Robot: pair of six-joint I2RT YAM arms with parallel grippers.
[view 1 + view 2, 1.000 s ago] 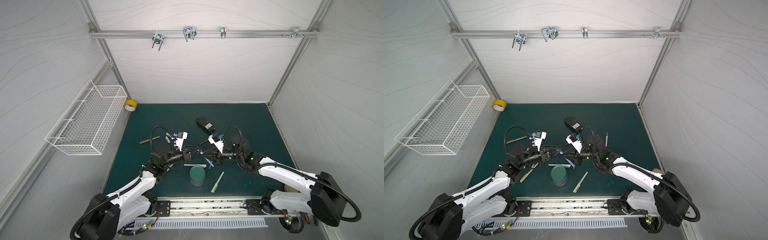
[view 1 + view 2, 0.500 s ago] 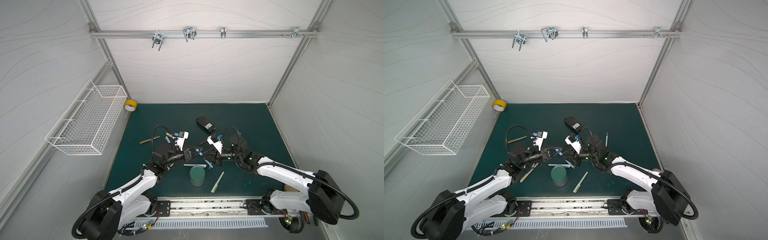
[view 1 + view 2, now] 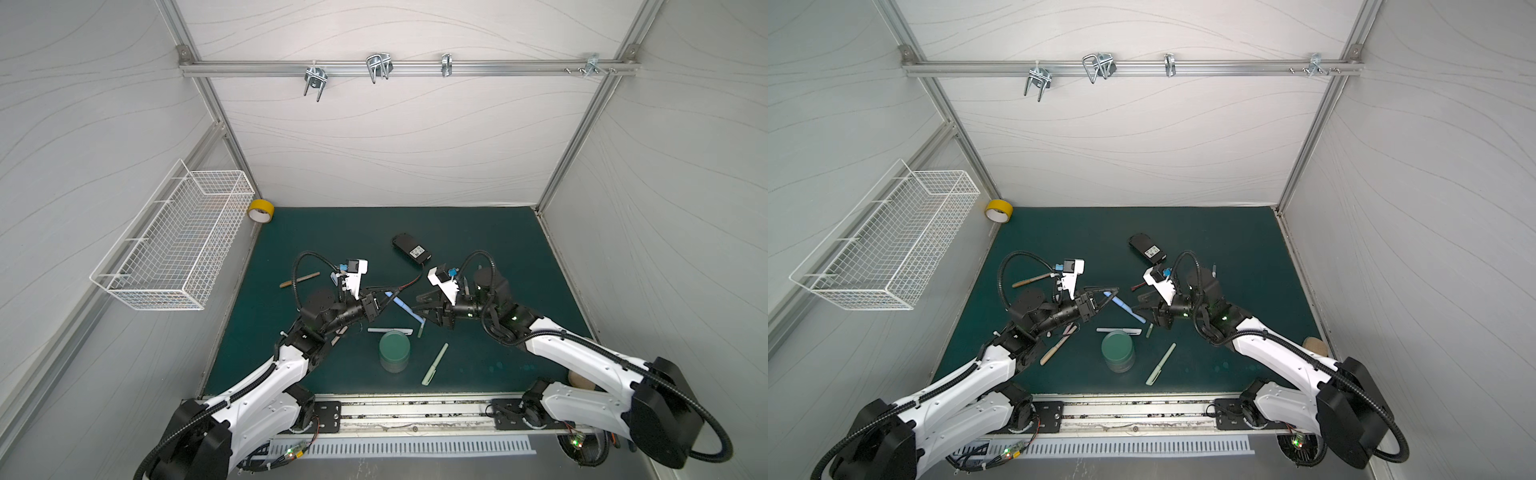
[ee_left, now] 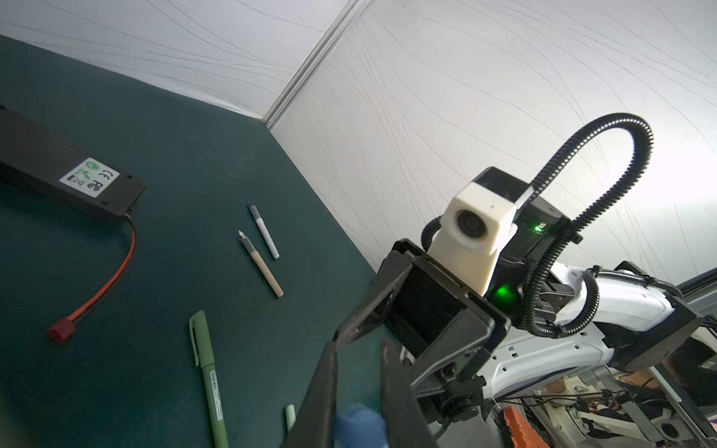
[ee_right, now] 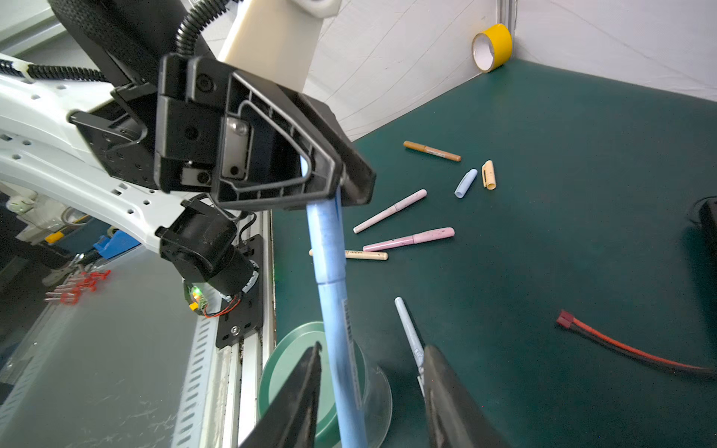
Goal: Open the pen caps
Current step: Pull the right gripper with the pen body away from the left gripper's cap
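A dark green mat (image 3: 478,249) floors a white-panelled booth. Near the mat's centre the left gripper (image 3: 390,293) is clenched on the blue cap (image 5: 326,240) of a blue pen (image 5: 335,322). The cap is seated on the barrel, and its top is hidden inside the jaws. The right gripper (image 5: 372,349) faces it from 3 o'clock, its fingers parted on either side of the barrel and not pinching. Whether the nearer finger brushes the pen cannot be told. The pen's far end is cut off at the edge of the right wrist view. The left wrist view shows only a blurred blue blob between its own fingers.

From the pen, a round green-lidded tub (image 3: 394,347) stands at 6 o'clock, a capped green pen (image 3: 434,369) lies at 5, a black battery pack (image 3: 411,248) at 12 and a yellow tape roll (image 3: 261,210) in the corner at 10. At 9 o'clock lie two pink pens (image 5: 411,238), a pale-blue cap (image 5: 465,183) and a tan cap (image 5: 489,175). They are clear from the right wrist, but the left arm mostly hides them in both top views.
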